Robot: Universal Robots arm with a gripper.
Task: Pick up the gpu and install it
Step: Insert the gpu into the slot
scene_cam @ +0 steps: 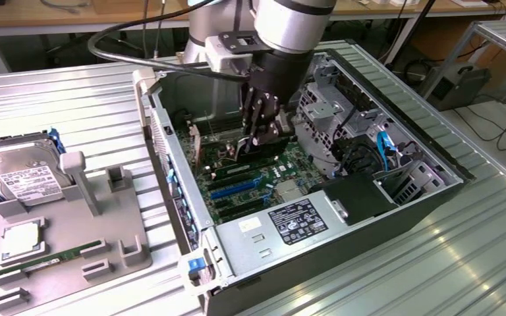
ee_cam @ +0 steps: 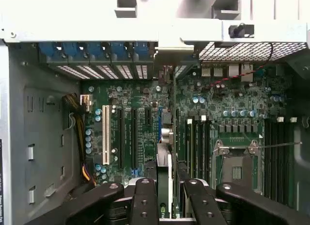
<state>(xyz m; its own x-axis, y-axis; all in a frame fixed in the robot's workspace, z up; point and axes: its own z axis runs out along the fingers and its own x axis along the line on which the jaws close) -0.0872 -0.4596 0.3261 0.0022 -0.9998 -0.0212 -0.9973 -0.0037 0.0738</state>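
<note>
Exterior view: at centre frame the gripper [scene_cam: 265, 135] reaches into the open computer case [scene_cam: 429, 197], fingers closed on the gpu [scene_cam: 262, 146], held edge-down just above the motherboard [scene_cam: 244, 181]. Wrist view: the gpu [ee_cam: 164, 176] stands edge-on at lower centre between the fingers [ee_cam: 144, 201], over the expansion slots [ee_cam: 118, 138] (seating cannot be confirmed). Risk: misalignment with the slot could jam the card's edge or strain nearby components.
</note>
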